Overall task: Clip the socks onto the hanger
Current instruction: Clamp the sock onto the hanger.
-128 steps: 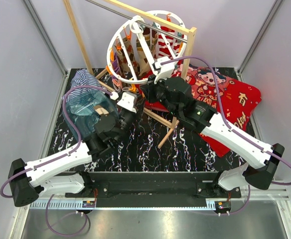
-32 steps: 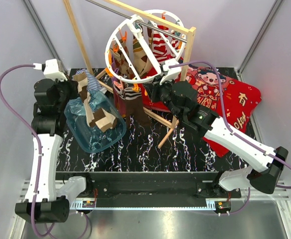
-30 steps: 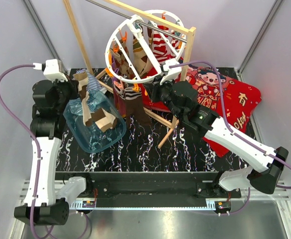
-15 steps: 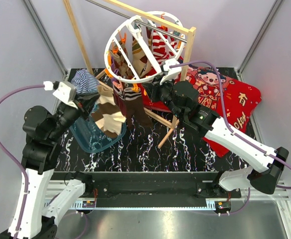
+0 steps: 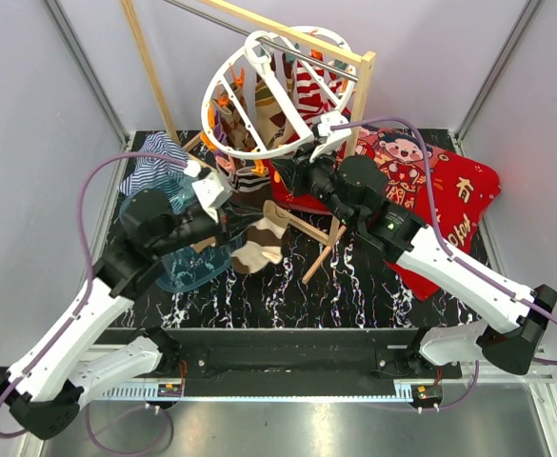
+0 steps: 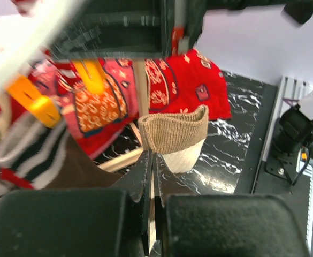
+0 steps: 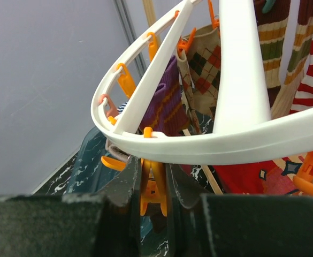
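The left arm is stretched from its base at the near left corner diagonally toward the middle of the table (image 5: 288,286), passing over a blue tub (image 5: 178,269). The left gripper (image 6: 150,179) is pressed nearly closed, with only a thin fold of cloth between the jaws, and a sock (image 6: 173,136) is held in it. The sock's tan ribbed cuff and cream body are seen ahead of the fingertips in the wrist view. From above, the sock is seen hanging just above the table, below and in front of the hanger (image 7: 236,140).

The right arm is reached from the near right corner up and leftward over the red blanket (image 5: 449,190), its wrist raised to the hanger's lower rim. The right gripper (image 7: 152,184) is closed narrowly on an orange clip (image 7: 153,197) that dangles from that rim, one finger against each side. The hanger is hung tilted from the wooden frame (image 5: 359,105), and several socks are already clipped to it.
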You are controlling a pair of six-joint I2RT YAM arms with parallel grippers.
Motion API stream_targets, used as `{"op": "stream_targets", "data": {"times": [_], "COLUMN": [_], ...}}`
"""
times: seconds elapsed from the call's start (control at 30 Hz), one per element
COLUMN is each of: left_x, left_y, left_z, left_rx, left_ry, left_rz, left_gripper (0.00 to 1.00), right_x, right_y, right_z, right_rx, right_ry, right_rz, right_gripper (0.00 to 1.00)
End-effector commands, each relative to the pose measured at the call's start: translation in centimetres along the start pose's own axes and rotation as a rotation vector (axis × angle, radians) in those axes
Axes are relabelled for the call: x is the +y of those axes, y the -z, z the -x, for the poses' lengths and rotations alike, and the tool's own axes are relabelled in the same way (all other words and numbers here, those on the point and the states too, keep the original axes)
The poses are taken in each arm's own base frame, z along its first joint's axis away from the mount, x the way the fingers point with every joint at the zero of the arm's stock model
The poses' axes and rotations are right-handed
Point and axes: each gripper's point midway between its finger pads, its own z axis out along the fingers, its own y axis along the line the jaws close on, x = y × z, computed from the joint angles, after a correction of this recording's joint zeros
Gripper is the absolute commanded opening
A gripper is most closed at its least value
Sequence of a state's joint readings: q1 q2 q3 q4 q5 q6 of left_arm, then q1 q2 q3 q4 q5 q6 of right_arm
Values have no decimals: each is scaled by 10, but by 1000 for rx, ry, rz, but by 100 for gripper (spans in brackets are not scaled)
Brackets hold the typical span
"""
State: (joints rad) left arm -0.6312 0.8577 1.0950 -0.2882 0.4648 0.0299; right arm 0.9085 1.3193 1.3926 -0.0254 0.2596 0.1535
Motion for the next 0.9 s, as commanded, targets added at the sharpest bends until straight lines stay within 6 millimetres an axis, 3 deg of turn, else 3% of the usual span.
{"op": "stream_targets", "data": {"times": [0.0, 0.3, 0.87], "left_x": [7, 28, 54], "left_y": [-18, -37, -38], "left_z": [18, 13, 24], "left_rx": [-115, -164, -214], "left_ry": [-33, 19, 45], "left_rz": [14, 87, 191], "left_gripper": [0, 0, 0], "right_x": [5, 8, 13], "right_y": [11, 16, 17], "right_z": [26, 27, 25], "right_rx": [-74, -76, -67], "right_ry": [-28, -44, -50], "right_rz": [51, 77, 112], "right_gripper": [2, 1, 1]}}
